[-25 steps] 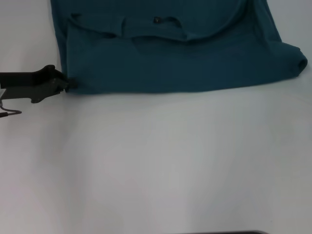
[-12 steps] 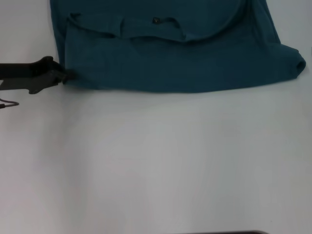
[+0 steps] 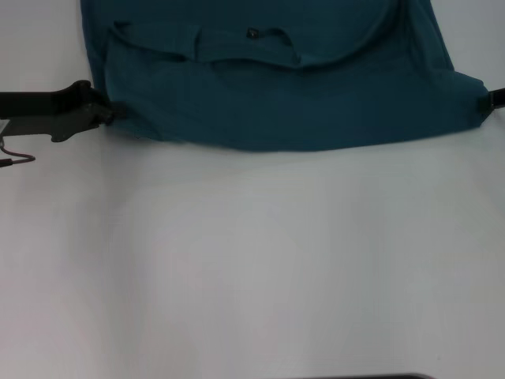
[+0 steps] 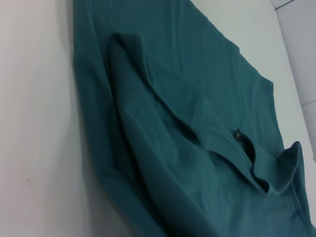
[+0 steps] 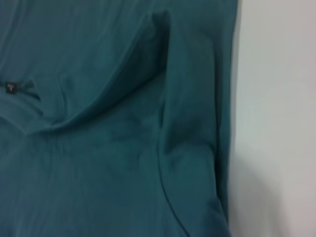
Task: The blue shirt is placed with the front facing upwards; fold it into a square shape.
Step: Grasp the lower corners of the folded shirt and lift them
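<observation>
The blue shirt (image 3: 300, 103) lies at the far side of the white table (image 3: 252, 260), with its near part folded over so the plain teal side shows. Its small dark neck label (image 3: 253, 33) is visible; the chest letters are hidden. My left gripper (image 3: 110, 114) is shut on the shirt's near left corner, which is slightly raised. My right gripper (image 3: 493, 99) shows only at the right edge, at the shirt's near right corner. The left wrist view shows the shirt (image 4: 187, 123) with its label (image 4: 237, 134). The right wrist view shows the shirt (image 5: 98, 148) and its side edge.
The bare white tabletop stretches from the shirt's near edge to me. A thin cable loop (image 3: 16, 158) hangs below the left arm. A dark strip (image 3: 371, 377) shows at the bottom edge of the head view.
My left gripper has moved away from me, taking the shirt's left corner with it. My right gripper has come into view at the shirt's right corner.
</observation>
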Robot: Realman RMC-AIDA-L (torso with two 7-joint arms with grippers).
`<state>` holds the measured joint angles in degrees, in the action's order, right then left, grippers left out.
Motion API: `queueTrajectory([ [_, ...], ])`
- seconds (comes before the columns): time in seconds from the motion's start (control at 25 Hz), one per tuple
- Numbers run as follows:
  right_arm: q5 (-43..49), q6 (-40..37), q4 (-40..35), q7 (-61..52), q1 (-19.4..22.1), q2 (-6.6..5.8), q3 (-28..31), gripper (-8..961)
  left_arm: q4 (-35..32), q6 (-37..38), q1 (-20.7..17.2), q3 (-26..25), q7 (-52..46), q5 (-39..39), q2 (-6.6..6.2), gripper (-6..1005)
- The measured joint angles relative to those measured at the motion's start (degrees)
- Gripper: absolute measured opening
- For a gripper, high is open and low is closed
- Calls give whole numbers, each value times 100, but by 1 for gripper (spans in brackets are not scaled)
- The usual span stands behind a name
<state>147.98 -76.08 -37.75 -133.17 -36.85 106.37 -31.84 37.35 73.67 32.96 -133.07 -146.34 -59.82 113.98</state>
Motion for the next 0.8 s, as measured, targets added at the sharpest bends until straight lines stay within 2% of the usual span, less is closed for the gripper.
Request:
queueTrajectory([
  [0.36, -29, 234, 103, 57, -138, 166, 1, 632, 1, -17, 14, 0, 1, -3, 11, -1],
  [0.8, -35, 491, 473, 89, -257, 200, -66, 625, 1, -36, 19, -79, 7, -4, 11, -2],
])
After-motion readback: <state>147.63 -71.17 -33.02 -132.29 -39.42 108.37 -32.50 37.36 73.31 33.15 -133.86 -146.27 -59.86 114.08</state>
